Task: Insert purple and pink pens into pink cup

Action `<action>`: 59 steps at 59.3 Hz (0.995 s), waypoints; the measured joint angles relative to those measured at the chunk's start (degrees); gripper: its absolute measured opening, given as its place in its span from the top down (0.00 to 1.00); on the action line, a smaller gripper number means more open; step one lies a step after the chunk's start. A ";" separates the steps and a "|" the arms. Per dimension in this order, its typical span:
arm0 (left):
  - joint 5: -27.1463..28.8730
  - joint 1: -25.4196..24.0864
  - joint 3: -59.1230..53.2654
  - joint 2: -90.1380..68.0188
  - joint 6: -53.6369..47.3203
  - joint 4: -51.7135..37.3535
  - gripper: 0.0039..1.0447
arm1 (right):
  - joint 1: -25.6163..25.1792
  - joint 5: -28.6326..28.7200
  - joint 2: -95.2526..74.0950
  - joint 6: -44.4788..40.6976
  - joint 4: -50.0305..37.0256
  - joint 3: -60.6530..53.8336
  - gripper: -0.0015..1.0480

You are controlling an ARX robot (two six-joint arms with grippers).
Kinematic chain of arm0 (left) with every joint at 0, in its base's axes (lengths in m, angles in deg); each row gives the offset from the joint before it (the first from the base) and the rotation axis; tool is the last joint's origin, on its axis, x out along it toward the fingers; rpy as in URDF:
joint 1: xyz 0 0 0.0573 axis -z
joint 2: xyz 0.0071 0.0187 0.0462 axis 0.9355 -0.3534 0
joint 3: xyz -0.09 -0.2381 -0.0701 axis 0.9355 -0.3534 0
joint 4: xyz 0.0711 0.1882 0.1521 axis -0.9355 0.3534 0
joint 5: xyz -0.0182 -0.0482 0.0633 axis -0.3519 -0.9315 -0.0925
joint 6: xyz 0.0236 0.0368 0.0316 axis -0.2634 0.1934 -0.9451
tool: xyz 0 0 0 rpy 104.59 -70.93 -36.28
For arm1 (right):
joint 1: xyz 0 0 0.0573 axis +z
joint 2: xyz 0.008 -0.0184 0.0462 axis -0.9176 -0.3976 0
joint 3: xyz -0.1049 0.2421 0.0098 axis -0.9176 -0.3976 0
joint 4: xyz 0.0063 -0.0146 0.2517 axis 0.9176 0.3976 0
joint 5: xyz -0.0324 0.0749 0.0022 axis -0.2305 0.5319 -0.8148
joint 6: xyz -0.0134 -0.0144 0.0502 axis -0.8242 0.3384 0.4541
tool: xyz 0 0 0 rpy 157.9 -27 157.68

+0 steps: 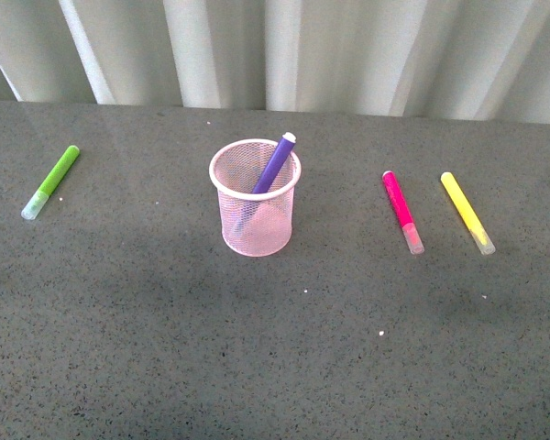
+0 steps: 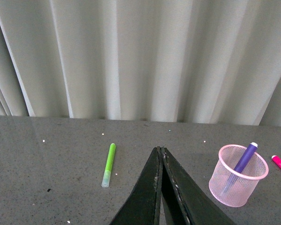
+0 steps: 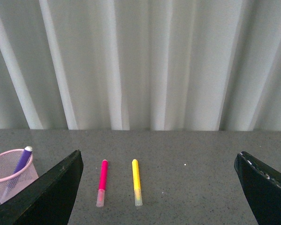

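The pink mesh cup [image 1: 255, 197] stands upright mid-table with the purple pen [image 1: 275, 163] leaning inside it, its end sticking out over the rim. The pink pen [image 1: 402, 211] lies flat on the table to the right of the cup, pale cap toward me. Neither gripper shows in the front view. In the left wrist view my left gripper [image 2: 159, 151] is shut and empty, with the cup [image 2: 237, 176] and purple pen [image 2: 245, 158] to its side. In the right wrist view my right gripper [image 3: 159, 161] is wide open and empty, above the table, with the pink pen [image 3: 102, 183] ahead.
A lime-green marker [image 1: 51, 181] lies at the far left and shows in the left wrist view [image 2: 109, 164]. A yellow marker [image 1: 467, 213] lies just right of the pink pen, also in the right wrist view [image 3: 137, 182]. A pale curtain [image 1: 275, 50] backs the grey table [image 1: 275, 348].
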 joint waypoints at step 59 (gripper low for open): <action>-0.02 0.02 0.04 16.41 0.00 16.87 0.54 | -1.05 3.67 -0.70 5.57 -7.69 0.02 0.07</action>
